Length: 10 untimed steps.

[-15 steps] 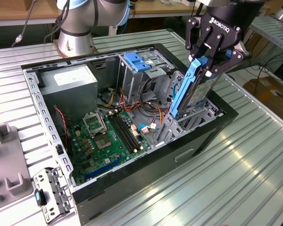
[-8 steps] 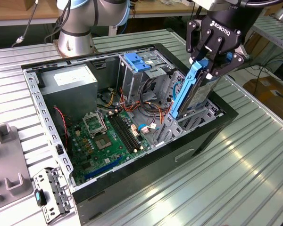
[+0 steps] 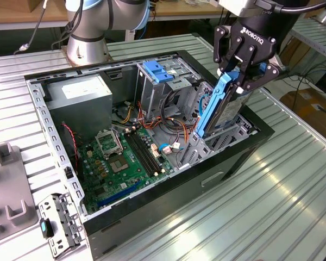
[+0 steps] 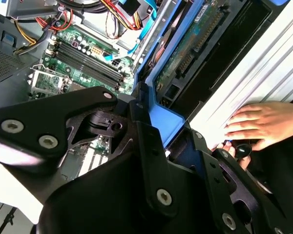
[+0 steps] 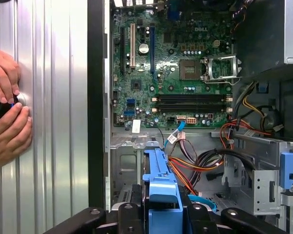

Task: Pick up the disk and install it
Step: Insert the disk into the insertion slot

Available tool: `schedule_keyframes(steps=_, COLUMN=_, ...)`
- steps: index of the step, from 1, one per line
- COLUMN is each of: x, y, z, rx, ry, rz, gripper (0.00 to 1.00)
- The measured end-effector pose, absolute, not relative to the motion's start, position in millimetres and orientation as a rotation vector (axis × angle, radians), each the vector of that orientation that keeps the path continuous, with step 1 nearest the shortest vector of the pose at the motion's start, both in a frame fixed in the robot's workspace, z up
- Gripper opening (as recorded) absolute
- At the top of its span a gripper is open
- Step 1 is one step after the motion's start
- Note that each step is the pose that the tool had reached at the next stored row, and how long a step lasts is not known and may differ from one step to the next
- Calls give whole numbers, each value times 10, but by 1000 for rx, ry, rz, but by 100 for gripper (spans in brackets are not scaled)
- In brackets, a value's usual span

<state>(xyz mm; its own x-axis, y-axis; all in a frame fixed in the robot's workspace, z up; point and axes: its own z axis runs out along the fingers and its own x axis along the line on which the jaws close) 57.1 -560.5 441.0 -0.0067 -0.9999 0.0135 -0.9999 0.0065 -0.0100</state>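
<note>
Blue plastic rails mark out the disk [image 3: 221,103], and the gripper [image 3: 243,73] is clamped shut on its upper end, 1 finger on each side as far as I can judge from the exterior view. The disk hangs directly below the fingers. Its long axis runs steeply down from them, leaning rather than plumb, and its lower end is down at the mouth of the metal bay [image 3: 214,142] at that end of the case [image 3: 168,201]. I cannot tell whether the lower end is already inside the bay or only at its lip.

In the first wrist view the disk [image 5: 161,178] runs straight out from between the fingers, in line with the bay. The cables [image 5: 195,165] and the board [image 5: 176,73] lie farther on. In the second wrist view the disk [image 4: 195,44] shows its green underside and points the same way.

To my eye the fit depends on that 1 line, the disk's long axis against the bay's own run, and the 2 look close to agreeing.

The cage [image 3: 158,73] with the blue top stands well apart from the fingers, deeper in the case. A person's hands [image 5: 7,122] rest on the table outside the case, well off to 1 side of the fingers and clear of the disk.
</note>
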Motion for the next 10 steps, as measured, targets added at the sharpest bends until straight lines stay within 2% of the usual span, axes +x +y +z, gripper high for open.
schedule_keyframes(steps=10, x=572, y=-5605, z=4382, rx=2213, ry=-2227, rz=26, gripper=38)
